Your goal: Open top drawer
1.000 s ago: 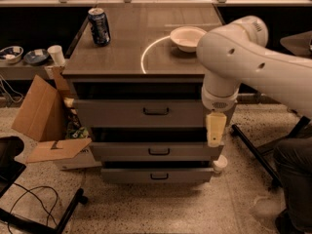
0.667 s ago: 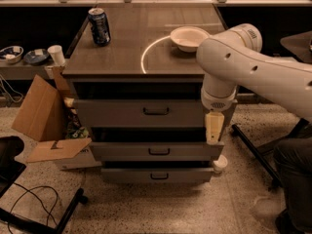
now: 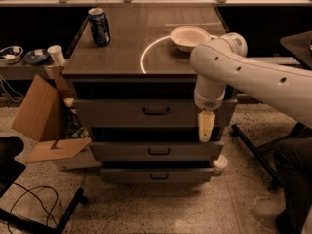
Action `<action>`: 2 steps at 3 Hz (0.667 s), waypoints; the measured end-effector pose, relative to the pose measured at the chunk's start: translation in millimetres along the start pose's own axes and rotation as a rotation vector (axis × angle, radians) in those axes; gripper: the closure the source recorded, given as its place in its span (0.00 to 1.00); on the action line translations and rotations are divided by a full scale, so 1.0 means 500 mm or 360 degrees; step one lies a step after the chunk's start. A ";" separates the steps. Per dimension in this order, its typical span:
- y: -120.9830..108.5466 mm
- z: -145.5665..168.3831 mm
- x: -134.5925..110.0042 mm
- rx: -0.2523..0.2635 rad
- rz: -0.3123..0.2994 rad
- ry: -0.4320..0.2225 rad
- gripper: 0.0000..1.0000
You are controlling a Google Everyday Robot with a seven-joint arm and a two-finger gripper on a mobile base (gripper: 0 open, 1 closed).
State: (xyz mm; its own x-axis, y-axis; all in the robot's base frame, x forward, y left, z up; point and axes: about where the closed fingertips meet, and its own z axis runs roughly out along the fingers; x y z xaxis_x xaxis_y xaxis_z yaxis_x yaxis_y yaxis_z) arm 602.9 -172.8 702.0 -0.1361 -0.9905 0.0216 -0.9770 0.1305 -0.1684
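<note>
The top drawer [image 3: 117,113] is the widest of three grey drawers under the brown tabletop, with a small dark loop handle [image 3: 156,111] at its middle. A dark gap shows above its front. My gripper [image 3: 205,126] hangs down from the white arm [image 3: 243,74], cream-coloured, in front of the right end of the top drawer's front. It is well to the right of the handle and holds nothing that I can see. The middle drawer [image 3: 156,151] and the bottom drawer [image 3: 158,175] sit below, narrower.
On the tabletop [image 3: 126,52] stand a soda can [image 3: 99,27] and a cream bowl [image 3: 189,37] by a white ring. An open cardboard box [image 3: 41,116] is at the left. Cables [image 3: 34,204] lie on the floor. A chair leg [image 3: 253,152] is at the right.
The arm and gripper have shifted a little to the left along the top drawer's front. The drawers have not moved.
</note>
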 end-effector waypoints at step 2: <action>-0.009 0.056 -0.023 -0.0069 0.0001 -0.0049 0.14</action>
State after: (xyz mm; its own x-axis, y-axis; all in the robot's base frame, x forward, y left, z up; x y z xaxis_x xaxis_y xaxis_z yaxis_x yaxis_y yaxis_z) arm 613.6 -163.1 674.7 -0.1322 -0.9912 -0.0087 -0.9832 0.1322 -0.1258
